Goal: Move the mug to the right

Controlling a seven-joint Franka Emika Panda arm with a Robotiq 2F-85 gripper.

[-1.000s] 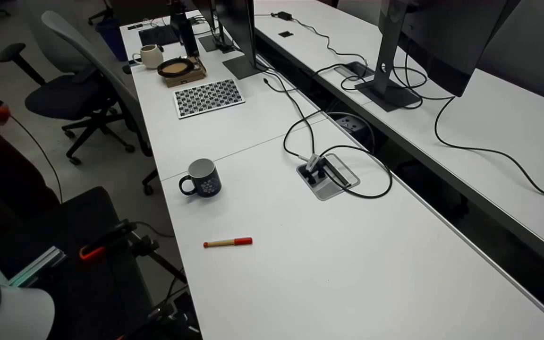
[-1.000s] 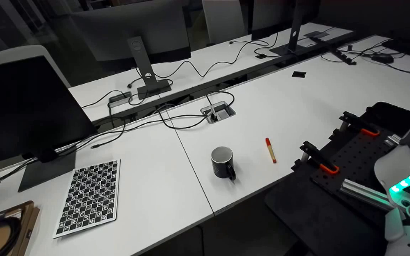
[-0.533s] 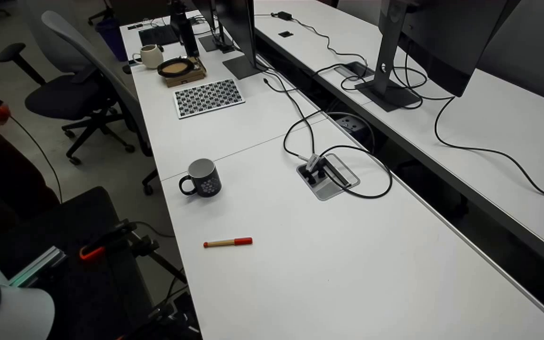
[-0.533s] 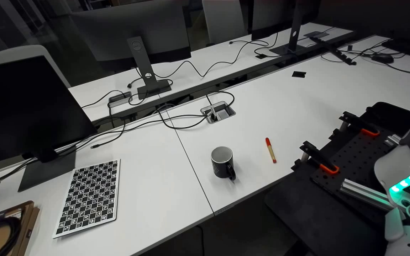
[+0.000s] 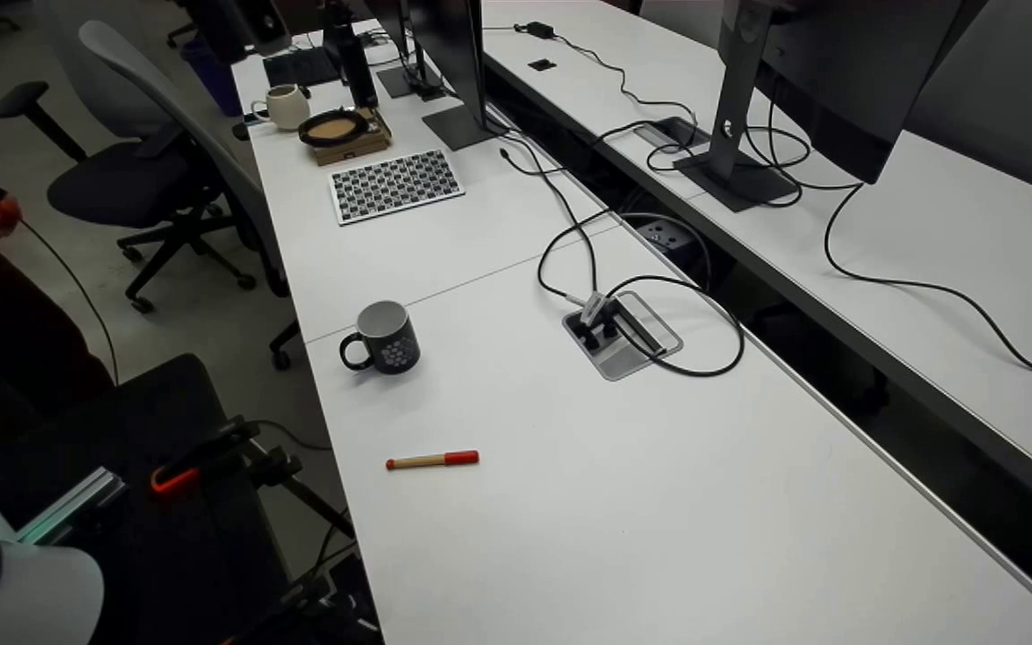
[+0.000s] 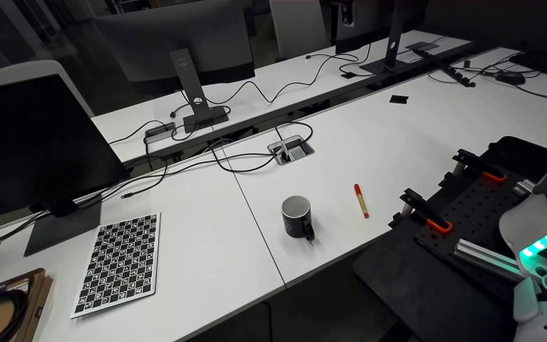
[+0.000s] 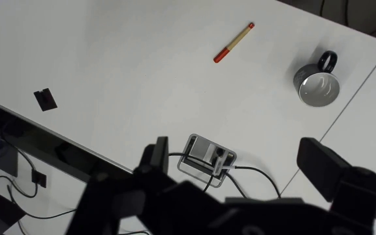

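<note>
The mug [image 5: 396, 345] is near-black with a light grey inside. It stands upright on the white table near its edge and the seam, handle towards the edge. It also shows in an exterior view [image 6: 296, 223] and at the upper right of the wrist view [image 7: 318, 87]. My gripper [image 7: 235, 153] is open with nothing between its fingers, high above the table over the socket box, apart from the mug. A dark part of the arm or gripper shows at the top of an exterior view [image 5: 243, 27] and at the top of an exterior view [image 6: 347, 12]; its fingers show in only one of them.
A red pen [image 5: 433, 460] lies near the mug. A socket box [image 7: 207, 160] with black cables [image 5: 704, 369] lies further in. A checkered board [image 6: 119, 263], a monitor [image 6: 36, 156] and a cardboard box [image 5: 353, 148] stand past the seam. A small black plate [image 6: 399, 99] lies on the table.
A dark part of the arm or gripper has come into view at the top of both exterior views. The mug and the pen have not moved.
</note>
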